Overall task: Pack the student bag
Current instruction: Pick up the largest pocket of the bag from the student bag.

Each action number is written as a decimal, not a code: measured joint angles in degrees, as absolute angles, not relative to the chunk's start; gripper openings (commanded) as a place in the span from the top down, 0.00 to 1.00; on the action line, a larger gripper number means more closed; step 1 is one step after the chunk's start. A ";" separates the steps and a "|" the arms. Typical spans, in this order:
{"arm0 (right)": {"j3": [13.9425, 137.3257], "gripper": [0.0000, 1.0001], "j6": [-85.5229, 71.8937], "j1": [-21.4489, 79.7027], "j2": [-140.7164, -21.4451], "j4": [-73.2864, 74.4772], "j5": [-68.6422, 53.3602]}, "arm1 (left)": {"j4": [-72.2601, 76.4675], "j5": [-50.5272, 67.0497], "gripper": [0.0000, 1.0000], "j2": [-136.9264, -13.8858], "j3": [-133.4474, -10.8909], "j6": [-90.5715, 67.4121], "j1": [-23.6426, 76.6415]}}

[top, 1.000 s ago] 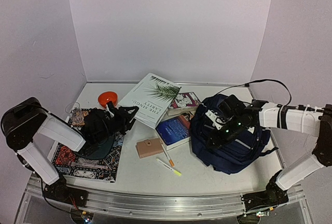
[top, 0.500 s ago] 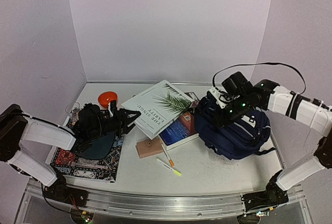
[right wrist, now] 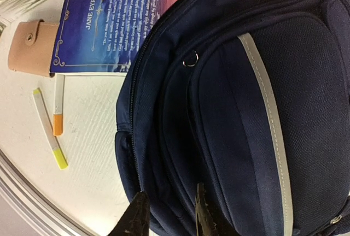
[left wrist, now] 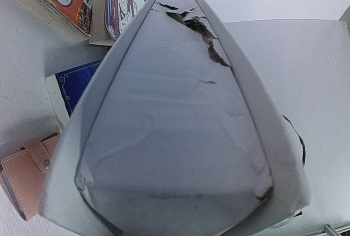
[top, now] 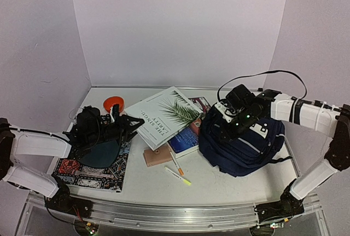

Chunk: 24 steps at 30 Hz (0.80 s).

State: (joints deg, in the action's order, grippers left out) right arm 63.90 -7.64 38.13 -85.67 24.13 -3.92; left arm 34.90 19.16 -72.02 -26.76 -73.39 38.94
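Note:
The student bag [top: 246, 146], navy with thin grey stripes, lies on the table at the right, its front pockets [right wrist: 257, 110] facing up. My right gripper [top: 234, 125] hovers over the bag's left side. In the right wrist view its gripper [right wrist: 169, 214] is open, the dark fingertips [right wrist: 139, 217] apart just above the fabric with nothing between them. My left gripper [top: 127, 122] is shut on the near left corner of a white book with a palm leaf cover [top: 164, 116]. That book is tilted up off the table. It fills the left wrist view edge-on [left wrist: 175, 121] and hides the fingers there.
A blue Jane Eyre book [top: 184, 137] lies against the bag's left side. Nearby lie a pink wallet [top: 157, 155], an orange marker [top: 177, 165] and a yellow marker [top: 179, 176]. At the left are an orange bowl [top: 113, 104], a patterned mat [top: 90, 171] and a dark plate [top: 101, 151]. A comic book [top: 199, 105] lies behind.
The left gripper raised the white book's near corner and swung the book right. The right gripper shut, tugged the bag up and right, then opened; the bag has settled back.

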 measured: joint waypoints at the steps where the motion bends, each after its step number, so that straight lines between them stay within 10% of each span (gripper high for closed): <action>1: 63.85 0.57 -7.88 38.13 -85.63 24.13 -4.22 | 34.57 19.30 0.68 -71.90 -26.76 -73.32 38.94; 24: 61.79 0.48 -9.04 44.21 -91.02 26.95 8.64 | 32.32 19.35 0.68 -71.40 -26.87 -71.83 38.17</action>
